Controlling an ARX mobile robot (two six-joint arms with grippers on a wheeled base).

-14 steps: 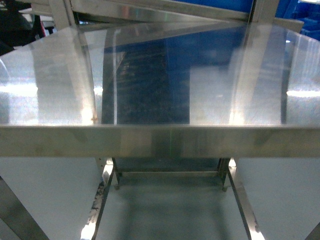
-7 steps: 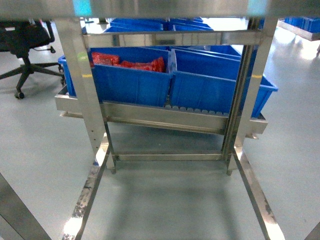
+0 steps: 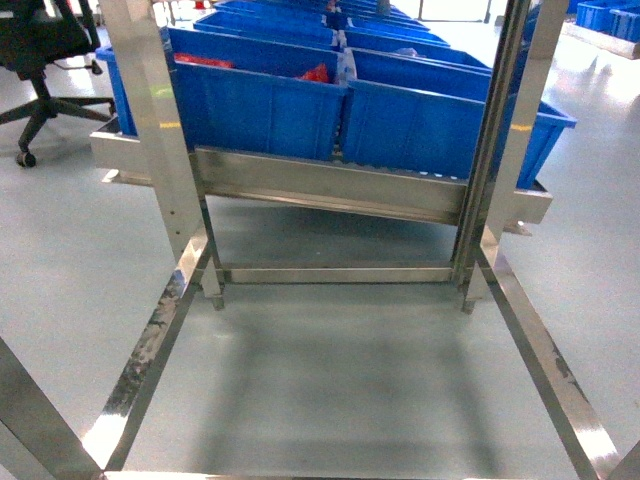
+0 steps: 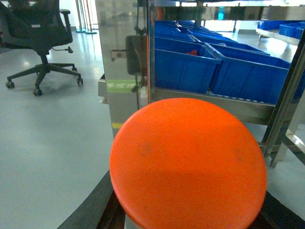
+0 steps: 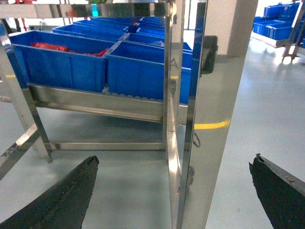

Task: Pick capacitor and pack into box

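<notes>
The capacitor [image 4: 188, 162] fills the lower middle of the left wrist view as a bright orange rounded face, very close to the camera. My left gripper [image 4: 190, 222] is shut on it, and dark fingers [image 4: 107, 210] show at its lower left and lower right. My right gripper [image 5: 174, 162] stands open in the air with nothing between its dark fingertips [image 5: 88, 169]; a steel post [image 5: 209, 119] stands behind the gap. The box is out of view. Neither gripper shows in the head view.
A steel frame with upright posts [image 3: 160, 130] and floor rails [image 3: 150, 350] stands in front of me. Large blue bins [image 3: 420, 120] sit on a low shelf behind it, one holding red pieces [image 3: 315, 73]. A black office chair [image 4: 38, 38] stands at the left on the grey floor.
The shiny steel tabletop has left the head view, which now shows more of the low shelf of blue bins and the floor under the frame.
</notes>
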